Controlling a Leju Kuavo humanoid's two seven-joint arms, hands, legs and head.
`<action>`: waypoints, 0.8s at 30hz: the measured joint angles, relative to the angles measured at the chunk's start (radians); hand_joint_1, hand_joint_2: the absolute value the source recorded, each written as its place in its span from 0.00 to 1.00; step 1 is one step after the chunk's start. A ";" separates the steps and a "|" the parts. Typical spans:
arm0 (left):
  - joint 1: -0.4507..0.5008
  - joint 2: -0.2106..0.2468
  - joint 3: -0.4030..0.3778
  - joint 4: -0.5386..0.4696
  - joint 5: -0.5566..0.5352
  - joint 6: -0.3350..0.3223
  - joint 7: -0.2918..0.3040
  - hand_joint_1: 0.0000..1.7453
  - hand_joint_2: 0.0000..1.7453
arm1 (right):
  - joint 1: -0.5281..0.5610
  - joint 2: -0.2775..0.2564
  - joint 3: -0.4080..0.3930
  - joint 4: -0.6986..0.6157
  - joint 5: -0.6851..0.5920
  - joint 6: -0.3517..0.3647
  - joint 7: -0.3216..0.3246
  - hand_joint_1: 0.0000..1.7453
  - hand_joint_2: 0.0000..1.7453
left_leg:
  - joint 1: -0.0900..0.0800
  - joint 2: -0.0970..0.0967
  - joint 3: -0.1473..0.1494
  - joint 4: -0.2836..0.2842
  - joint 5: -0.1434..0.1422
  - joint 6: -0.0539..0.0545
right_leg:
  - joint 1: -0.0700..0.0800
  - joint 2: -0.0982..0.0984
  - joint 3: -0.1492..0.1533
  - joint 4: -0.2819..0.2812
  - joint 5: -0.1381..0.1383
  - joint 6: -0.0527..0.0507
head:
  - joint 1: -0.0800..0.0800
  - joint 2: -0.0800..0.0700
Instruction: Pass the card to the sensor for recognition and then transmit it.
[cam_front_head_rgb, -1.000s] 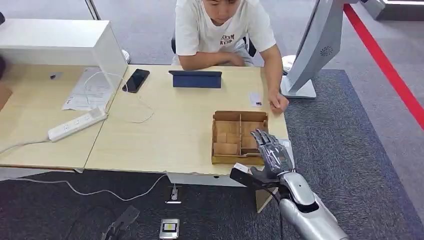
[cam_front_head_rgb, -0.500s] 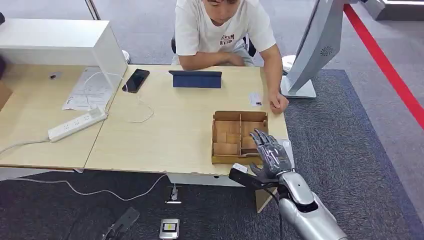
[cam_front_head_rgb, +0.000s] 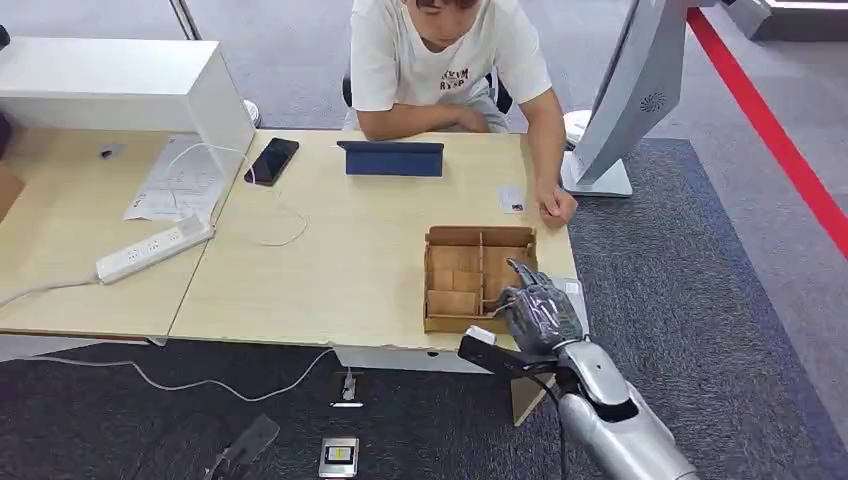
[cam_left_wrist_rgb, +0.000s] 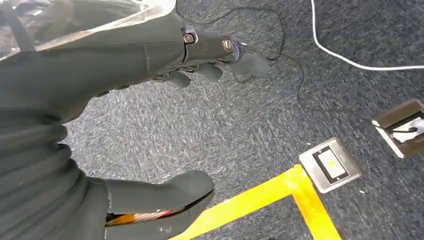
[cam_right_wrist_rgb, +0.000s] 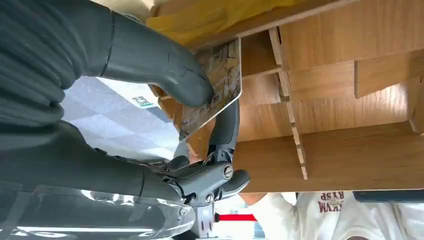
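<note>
- Broadly, I judge I am at the pick-up step: the card is only just in my grip at the wooden divided box (cam_front_head_rgb: 478, 277), and neither the sensor pass nor the handover is done yet.
- The table (cam_front_head_rgb: 330, 260) gives open room to the left of the box; a person (cam_front_head_rgb: 450, 60) sits at the far side with a hand resting near the far right corner.
- The box sits at the near right of the table, its near wall close to the table's edge, so I have little margin there.
- My right hand (cam_front_head_rgb: 538, 312) pinches the card (cam_right_wrist_rgb: 215, 85) between thumb and a finger, over the box's near right compartments.
- My left hand (cam_left_wrist_rgb: 150, 100) hangs over the carpet, fingers apart, holding nothing.
- Next I need to lift straight up, keeping the card off the thin dividers (cam_right_wrist_rgb: 290, 105).
</note>
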 joint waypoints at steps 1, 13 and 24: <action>0.000 0.000 0.000 0.000 0.000 0.001 -0.002 0.00 1.00 | -0.002 -0.004 -0.001 0.000 -0.007 0.004 -0.004 1.00 1.00 | 0.000 0.000 0.000 0.000 0.000 0.000 | 0.000 0.000 0.000 0.000 0.000 0.000 | 0.000 0.000; 0.028 -0.012 0.004 0.000 0.016 0.036 -0.062 0.00 1.00 | -0.004 -0.036 -0.017 -0.021 -0.036 -0.023 -0.032 1.00 1.00 | 0.000 0.000 0.000 0.000 0.000 0.000 | 0.000 0.000 0.000 0.000 0.000 0.000 | 0.000 0.000; 0.016 -0.013 0.005 0.000 -0.015 0.035 -0.079 0.00 1.00 | -0.091 -0.043 -0.086 -0.112 -0.080 -0.134 -0.095 1.00 1.00 | 0.000 0.000 0.000 0.000 0.000 0.000 | 0.000 0.000 0.000 0.000 0.001 0.000 | 0.000 0.000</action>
